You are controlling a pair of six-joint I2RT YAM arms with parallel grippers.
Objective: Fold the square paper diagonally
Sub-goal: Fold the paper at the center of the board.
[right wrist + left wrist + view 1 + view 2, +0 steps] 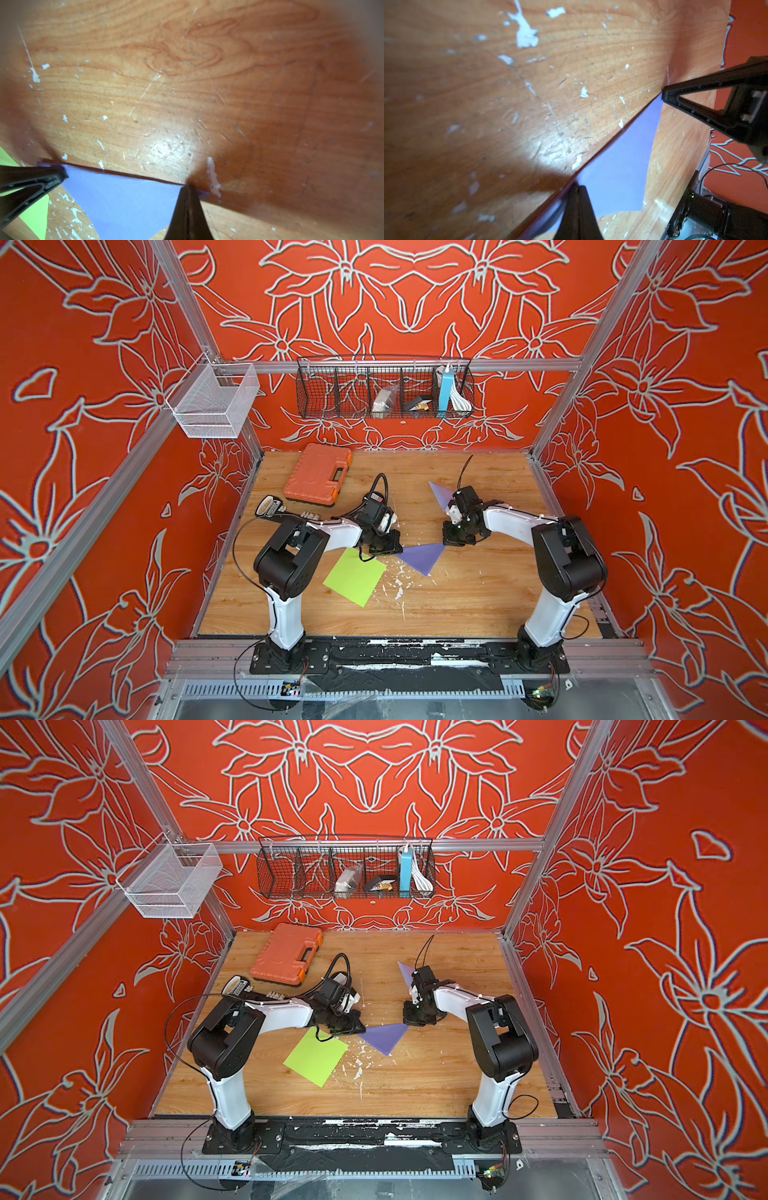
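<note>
A purple paper (422, 556) (384, 1036) lies on the wooden table folded into a triangle, its long folded edge facing the back. My left gripper (397, 549) (576, 185) is shut, its tip pressed on the left end of that edge. At the edge's right end, the tip of my shut right gripper (446, 542) (188, 187) presses down. Each wrist view shows the purple triangle (618, 176) (124, 199) and the other gripper's tip at the far corner. A flat green square paper (355, 577) (35, 214) lies unfolded, partly under the left arm.
A second purple triangle (439, 493) lies behind the right wrist. An orange tool case (318, 473) and a black remote (270, 506) sit at the back left. White flakes (399, 585) dot the wood near the papers. Wire baskets (384, 389) (214, 402) hang on the walls.
</note>
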